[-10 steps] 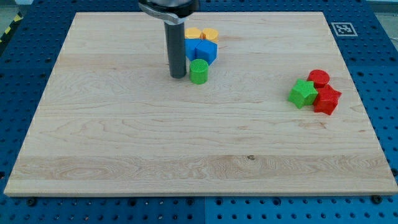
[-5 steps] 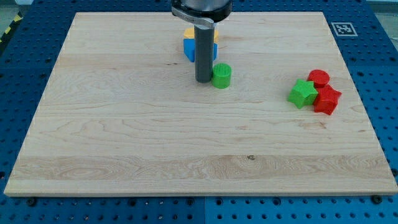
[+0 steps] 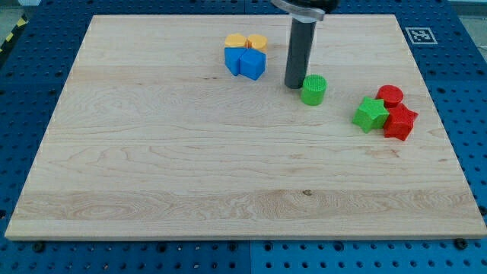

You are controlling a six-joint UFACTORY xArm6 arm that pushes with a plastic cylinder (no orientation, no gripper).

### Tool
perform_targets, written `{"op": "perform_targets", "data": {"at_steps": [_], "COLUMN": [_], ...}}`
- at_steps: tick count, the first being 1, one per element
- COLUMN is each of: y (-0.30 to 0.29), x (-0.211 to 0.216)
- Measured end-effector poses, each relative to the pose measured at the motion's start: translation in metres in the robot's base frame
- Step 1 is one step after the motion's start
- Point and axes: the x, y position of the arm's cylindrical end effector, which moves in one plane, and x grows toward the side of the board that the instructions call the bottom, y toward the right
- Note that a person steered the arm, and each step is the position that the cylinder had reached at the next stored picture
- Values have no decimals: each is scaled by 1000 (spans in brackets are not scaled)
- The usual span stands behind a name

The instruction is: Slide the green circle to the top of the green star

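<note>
Tip [image 3: 295,85] of my rod sits touching the green circle [image 3: 313,90], on the side away from the green star [image 3: 370,114]. No end effector here, so nothing spread or pinching. I'd push slightly upward so it lands above the star, not into the red blocks [image 3: 396,112].

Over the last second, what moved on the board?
My tip pushed the green circle toward the view's right, away from the blue blocks and nearer the green star. The yellow blocks and red blocks stayed put.
</note>
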Motion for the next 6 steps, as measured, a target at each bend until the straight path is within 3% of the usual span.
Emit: {"op": "perform_targets", "data": {"at_steps": [1, 3, 6], "y": [14, -11, 47], "x": [1, 14, 22]}}
